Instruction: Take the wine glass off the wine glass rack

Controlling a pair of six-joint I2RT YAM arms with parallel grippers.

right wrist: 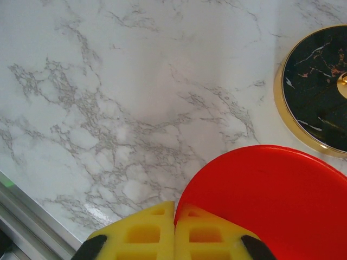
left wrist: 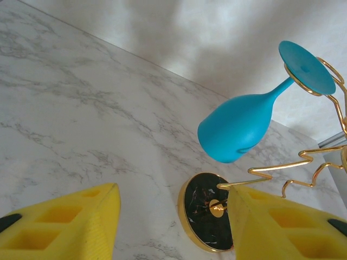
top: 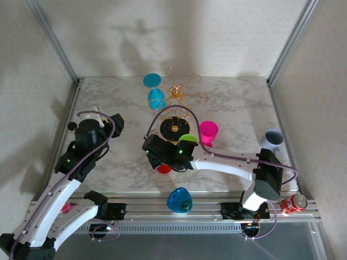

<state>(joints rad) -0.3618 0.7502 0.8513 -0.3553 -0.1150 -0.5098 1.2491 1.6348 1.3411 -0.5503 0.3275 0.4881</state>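
At the bottom edge of the top view, a blue cup [top: 179, 200] lies on the metal rail and a red can [top: 293, 203] lies at the lower right. Just above, in the middle, the right gripper [right wrist: 174, 208] sits low over the marble table [top: 238, 103]. Its yellow fingers [right wrist: 143, 234] are pressed together. A red disc [right wrist: 271, 200] meets their tips, but whether they pinch its edge cannot be told.

At the left of the top view, the left gripper [left wrist: 173, 188] has its fingers [left wrist: 81, 222] spread with nothing between them.

Further up, a pink cup [top: 208, 131] stands just right of the round black base of the wine glass rack [top: 181, 93]. The teal wine glass [left wrist: 238, 127] hangs bowl-down on the rack's left side, in the upper middle of the top view. Its foot is caught in a gold loop.
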